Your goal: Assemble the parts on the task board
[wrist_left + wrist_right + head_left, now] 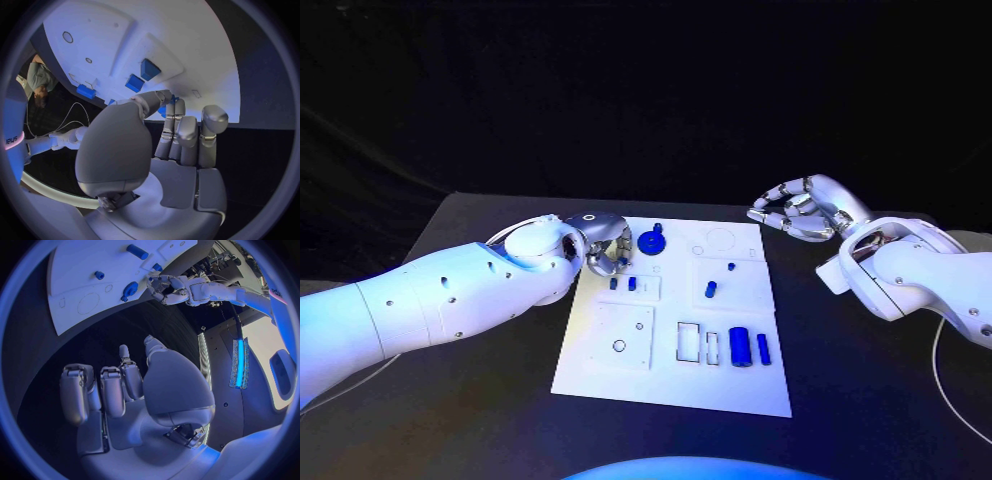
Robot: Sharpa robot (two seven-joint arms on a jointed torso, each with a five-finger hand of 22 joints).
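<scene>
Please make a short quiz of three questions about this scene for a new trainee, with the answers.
1. True or false: the right hand rests on the task board.
2. Which hand is nearest the round blue part? A) left hand B) right hand
3. Fill in: the right hand holds ____.

Key: 1 false, it hovers off the board's far right corner; 2 A; 3 nothing.
</scene>
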